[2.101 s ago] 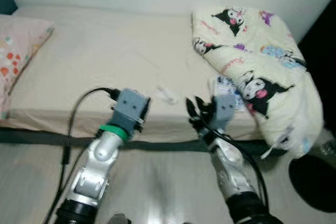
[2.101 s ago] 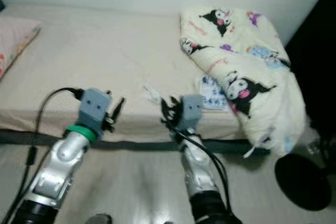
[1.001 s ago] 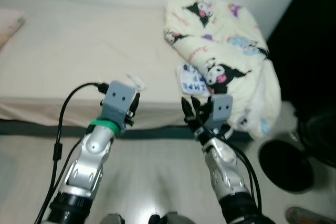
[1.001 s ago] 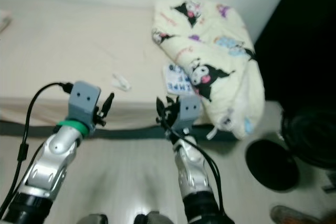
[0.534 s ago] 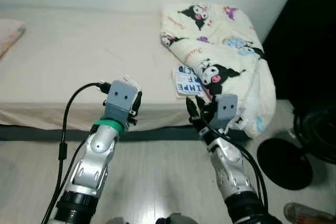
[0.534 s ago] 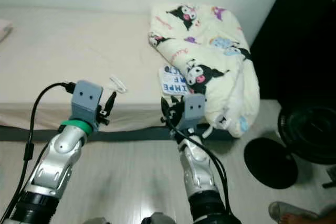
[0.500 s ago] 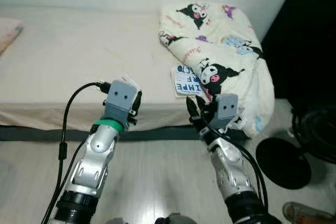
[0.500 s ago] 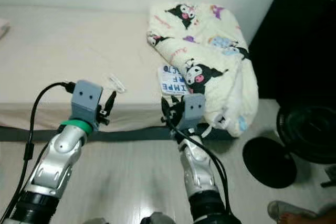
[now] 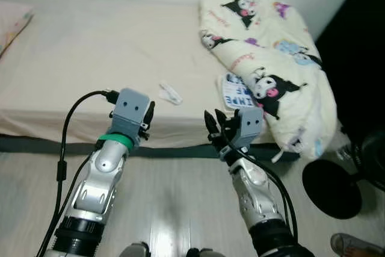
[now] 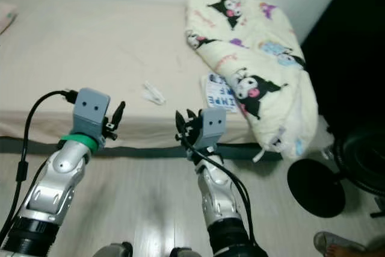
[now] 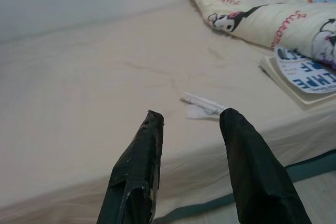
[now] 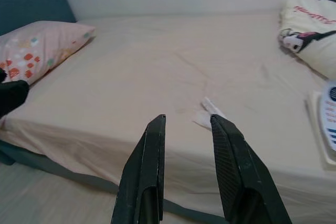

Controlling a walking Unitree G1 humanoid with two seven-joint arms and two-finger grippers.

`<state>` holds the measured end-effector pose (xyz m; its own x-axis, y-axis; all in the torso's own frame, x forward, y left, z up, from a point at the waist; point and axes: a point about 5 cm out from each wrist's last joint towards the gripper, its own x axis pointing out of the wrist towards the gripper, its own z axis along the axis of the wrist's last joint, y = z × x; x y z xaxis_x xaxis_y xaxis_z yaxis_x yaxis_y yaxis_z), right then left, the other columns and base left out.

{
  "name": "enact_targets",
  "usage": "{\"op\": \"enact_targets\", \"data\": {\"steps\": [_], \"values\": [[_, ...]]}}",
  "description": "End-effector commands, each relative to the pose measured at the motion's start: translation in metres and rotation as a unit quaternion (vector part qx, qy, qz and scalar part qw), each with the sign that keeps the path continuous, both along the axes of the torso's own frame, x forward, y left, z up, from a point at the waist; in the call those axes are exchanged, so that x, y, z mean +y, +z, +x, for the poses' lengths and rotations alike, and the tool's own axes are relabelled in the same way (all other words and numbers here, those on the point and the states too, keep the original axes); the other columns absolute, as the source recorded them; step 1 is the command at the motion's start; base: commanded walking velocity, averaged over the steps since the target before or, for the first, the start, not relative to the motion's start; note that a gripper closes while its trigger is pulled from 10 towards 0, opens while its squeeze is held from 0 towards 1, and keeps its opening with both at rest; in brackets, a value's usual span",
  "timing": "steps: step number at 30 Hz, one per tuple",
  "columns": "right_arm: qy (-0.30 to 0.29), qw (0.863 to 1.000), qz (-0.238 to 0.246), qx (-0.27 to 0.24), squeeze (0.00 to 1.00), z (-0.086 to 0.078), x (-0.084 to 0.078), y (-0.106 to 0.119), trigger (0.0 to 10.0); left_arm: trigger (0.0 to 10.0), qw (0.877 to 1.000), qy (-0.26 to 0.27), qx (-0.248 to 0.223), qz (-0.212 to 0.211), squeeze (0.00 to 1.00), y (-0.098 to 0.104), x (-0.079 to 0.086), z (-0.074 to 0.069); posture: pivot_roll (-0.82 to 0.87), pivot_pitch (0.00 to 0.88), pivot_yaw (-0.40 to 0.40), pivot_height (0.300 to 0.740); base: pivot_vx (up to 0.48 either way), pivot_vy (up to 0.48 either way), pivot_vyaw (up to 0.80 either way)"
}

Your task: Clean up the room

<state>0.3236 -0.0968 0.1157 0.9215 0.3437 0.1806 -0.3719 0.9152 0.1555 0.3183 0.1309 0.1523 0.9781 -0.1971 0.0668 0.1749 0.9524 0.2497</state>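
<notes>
A small white crumpled wrapper (image 9: 170, 93) lies on the beige bed sheet (image 9: 90, 58) near the bed's front edge. Right of it, a booklet with blue lettering (image 9: 239, 95) is partly tucked under a cream cartoon-print blanket (image 9: 271, 58). My left gripper (image 11: 191, 115) is open over the floor just short of the bed edge, and the wrapper (image 11: 202, 104) is beyond its fingertips. My right gripper (image 12: 187, 119) is also open, empty, at the same height, with the wrapper (image 12: 209, 111) ahead of it.
The blanket hangs over the bed's right end. A pink patterned pillow (image 12: 37, 45) lies at the far left of the bed. A black round fan base (image 9: 334, 188) stands on the light floor at the right, with a shoe (image 9: 352, 245) near it.
The camera has swung left, so the bed and blanket sit further right in the picture. Both arms stay raised before the bed with fingers apart.
</notes>
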Motion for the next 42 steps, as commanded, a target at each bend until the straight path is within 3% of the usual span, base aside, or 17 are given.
{"op": "enact_targets", "data": {"steps": [1, 13, 42], "values": [[-0.005, 1.000, 0.004, 0.009, 0.00, -0.004, -0.004, -0.005, 10.0, 10.0, 1.000, -0.016, 0.000, -0.002, 0.00, -0.003, -0.007, -0.004, 0.10, 0.050, -0.017, 0.731, 0.000, 0.000, 0.00], [-0.025, 0.999, -0.031, -0.004, 0.00, -0.002, -0.010, -0.004, 10.0, 10.0, 1.000, -0.005, -0.008, 0.003, 0.00, -0.003, -0.006, -0.004, 0.10, 0.052, -0.018, 0.740, 0.275, 0.000, 0.00], [-0.031, 0.999, -0.023, -0.003, 0.00, -0.001, -0.015, -0.003, 10.0, 10.0, 1.000, 0.003, -0.009, 0.004, 0.00, -0.003, -0.004, 0.000, 0.09, 0.049, -0.018, 0.740, 0.469, 0.000, 0.00]]}}
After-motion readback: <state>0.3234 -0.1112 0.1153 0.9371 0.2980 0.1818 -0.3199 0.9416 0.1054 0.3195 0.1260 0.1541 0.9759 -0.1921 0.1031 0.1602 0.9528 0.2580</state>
